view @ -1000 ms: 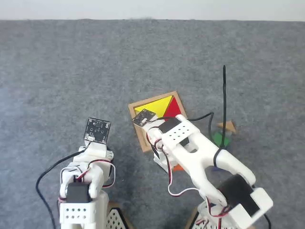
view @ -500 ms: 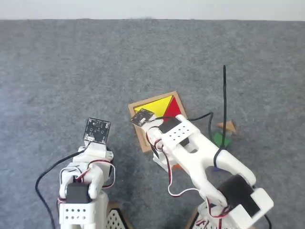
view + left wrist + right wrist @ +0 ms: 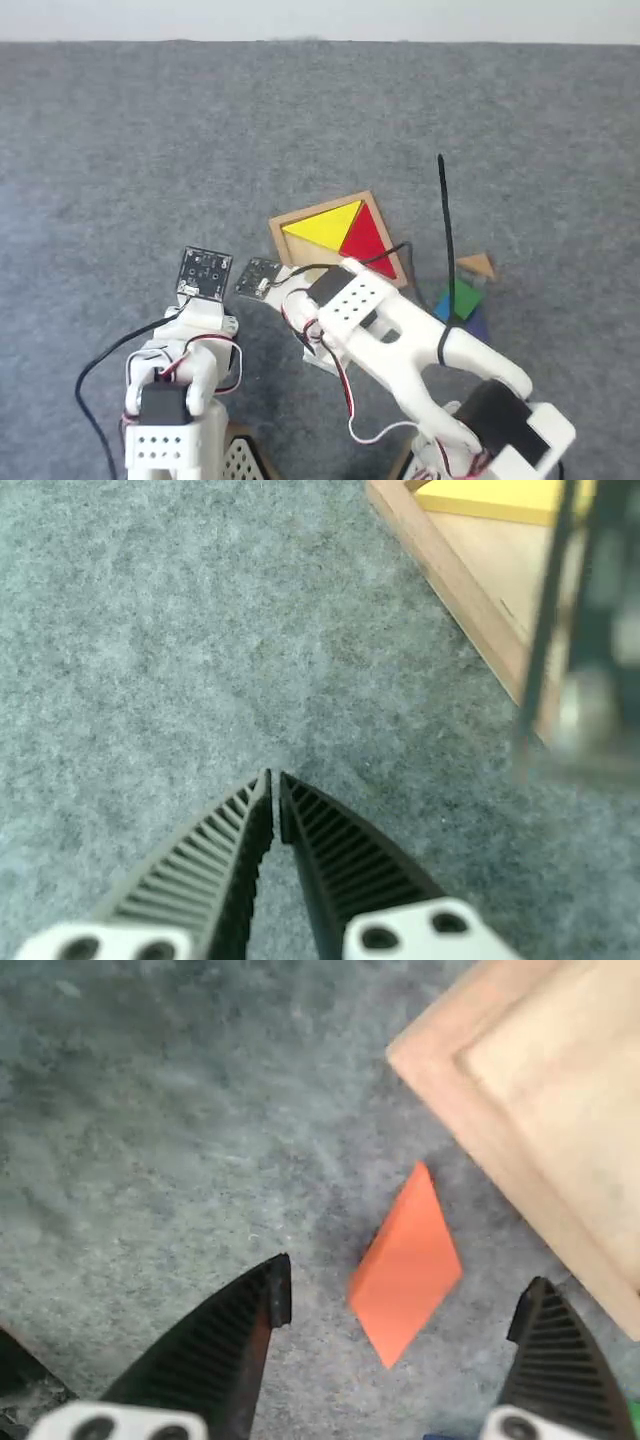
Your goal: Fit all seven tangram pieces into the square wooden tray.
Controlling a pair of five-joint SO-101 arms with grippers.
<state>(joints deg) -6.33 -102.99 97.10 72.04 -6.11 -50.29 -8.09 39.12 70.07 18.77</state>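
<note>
Nearest to the robot, the left tool (image 3: 275, 780) is clenched with nothing in it, above the bare grey felt desk (image 3: 150, 150). The right tool (image 3: 408, 1278) is released. Its jaws stand wide on both sides of the flat orange parallelogram piece (image 3: 405, 1263), which lies on the desk just beside a corner of the square wooden tray (image 3: 320, 206).

The step in hand seems to be the grasp of this piece. To do it well, the tool should descend straight, keep the piece centred and close on its two long edges. The piece looks thin, so the fingertips must reach the felt without pushing the tray's rim.

Counted: one tray, holding one yellow triangle (image 3: 322, 227) and one red triangle (image 3: 367, 240) that touch along one edge. Loose on the desk are the parallelogram, one green square (image 3: 462, 297), one dark blue and one light blue piece (image 3: 472, 322) just beside it and one small tan triangle (image 3: 478, 264). This makes seven pieces.
</note>
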